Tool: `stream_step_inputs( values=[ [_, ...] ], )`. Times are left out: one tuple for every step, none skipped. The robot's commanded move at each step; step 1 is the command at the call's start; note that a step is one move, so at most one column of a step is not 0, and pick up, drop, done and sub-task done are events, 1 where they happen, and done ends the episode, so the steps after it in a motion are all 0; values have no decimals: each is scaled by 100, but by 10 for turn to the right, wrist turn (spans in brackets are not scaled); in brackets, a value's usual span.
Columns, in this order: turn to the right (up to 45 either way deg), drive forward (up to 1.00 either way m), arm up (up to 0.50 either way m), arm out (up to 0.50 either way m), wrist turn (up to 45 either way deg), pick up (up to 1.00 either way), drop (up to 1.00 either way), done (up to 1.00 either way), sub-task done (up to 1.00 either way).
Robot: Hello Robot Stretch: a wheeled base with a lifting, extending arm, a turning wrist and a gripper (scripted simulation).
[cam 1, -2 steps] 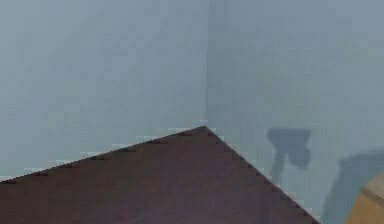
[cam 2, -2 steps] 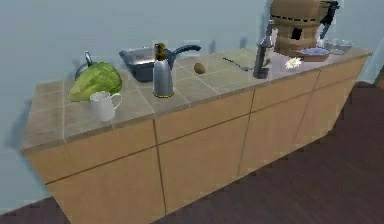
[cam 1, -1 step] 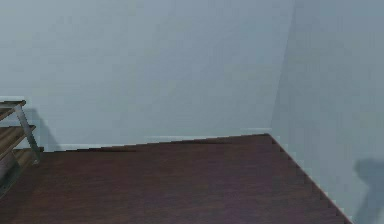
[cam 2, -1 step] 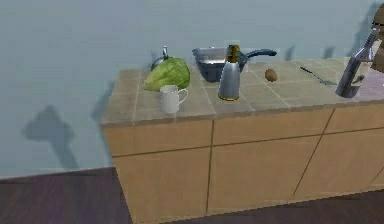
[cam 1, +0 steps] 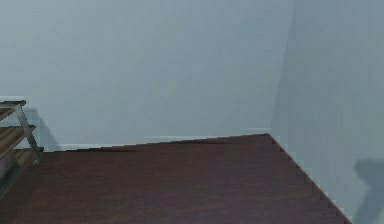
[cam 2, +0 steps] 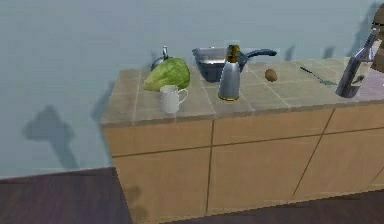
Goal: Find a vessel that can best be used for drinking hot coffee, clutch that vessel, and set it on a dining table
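A white mug (cam 2: 172, 98) with a handle stands near the front left of a tiled kitchen counter (cam 2: 290, 100) in the arm side view. Just behind the mug lies a green lettuce head (cam 2: 168, 73).
On the counter also stand a tall metal and dark bottle-like vessel (cam 2: 230, 75), a blue pan (cam 2: 218, 63), a small brown item (cam 2: 271, 74), a utensil (cam 2: 317, 74) and a tap (cam 2: 358, 62). Wooden cabinets (cam 2: 230, 165) sit below. The forward view has dark wood floor (cam 1: 170, 185), bare walls and a shelf (cam 1: 14, 130) at its left edge.
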Motion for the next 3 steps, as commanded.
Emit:
stream_step_inputs(
  values=[
    [0,0,38,0,0,0,0,0,0],
    [0,0,0,46,0,0,0,0,0],
    [0,0,0,0,450,0,0,0,0]
  ],
)
